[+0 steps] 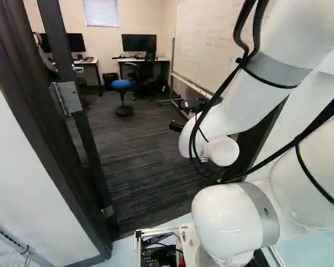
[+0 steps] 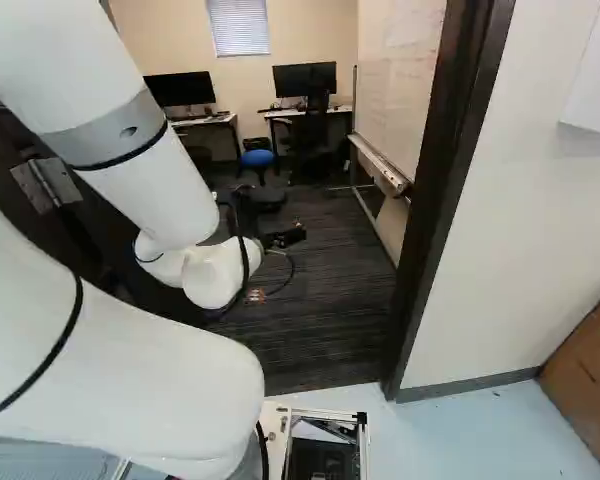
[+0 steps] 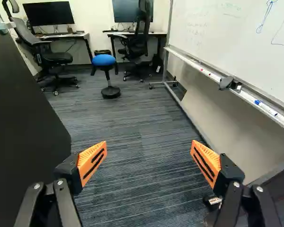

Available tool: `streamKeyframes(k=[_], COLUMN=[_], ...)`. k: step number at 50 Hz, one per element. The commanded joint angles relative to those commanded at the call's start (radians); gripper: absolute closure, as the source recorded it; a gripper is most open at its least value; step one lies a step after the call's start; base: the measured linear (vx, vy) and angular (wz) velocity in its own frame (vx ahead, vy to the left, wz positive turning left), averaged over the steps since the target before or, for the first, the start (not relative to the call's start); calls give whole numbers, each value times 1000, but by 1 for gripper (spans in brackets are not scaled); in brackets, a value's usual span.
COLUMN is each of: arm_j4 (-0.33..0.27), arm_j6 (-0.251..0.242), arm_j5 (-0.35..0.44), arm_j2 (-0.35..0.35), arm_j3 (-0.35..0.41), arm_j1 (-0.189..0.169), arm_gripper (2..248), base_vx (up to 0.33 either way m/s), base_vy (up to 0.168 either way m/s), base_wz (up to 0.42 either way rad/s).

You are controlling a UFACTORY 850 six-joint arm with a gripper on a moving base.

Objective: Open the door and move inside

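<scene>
Your pincer (image 3: 149,161) stands spread and empty, likely because the door (image 3: 23,113) already hangs open, leaving you just the drive inside.

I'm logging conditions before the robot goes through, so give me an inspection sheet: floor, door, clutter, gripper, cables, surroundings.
Floor: dark striped carpet beyond the door frame, pale floor on the near side.
Door: open, its handle visible.
Clutter: blue-topped stool and office chairs deeper in the room.
Gripper: open, nothing gripped.
Cables: black cable strapped along the arm, partly looped; damage, nothing seen.
Surroundings: whiteboard on one side, desks with monitors by the far wall.
</scene>
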Motion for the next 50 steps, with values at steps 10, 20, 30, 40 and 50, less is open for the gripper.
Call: streamKeyframes(k=[10,20,30,40,50], arm_j4=[0,0,0,0,0], arm_j6=[0,0,0,0,0], arm_j5=[0,0,0,0,0], arm_j2=[0,0,0,0,0], arm_j3=[0,0,0,0,0], arm_j1=[0,0,0,0,0], arm_gripper=[3,3,3,3,3], base_vx=[53,82,105,128,140], base_vy=[-3,-2,0,0,-1], base_wz=[-6,-6,-8,-10,-9])
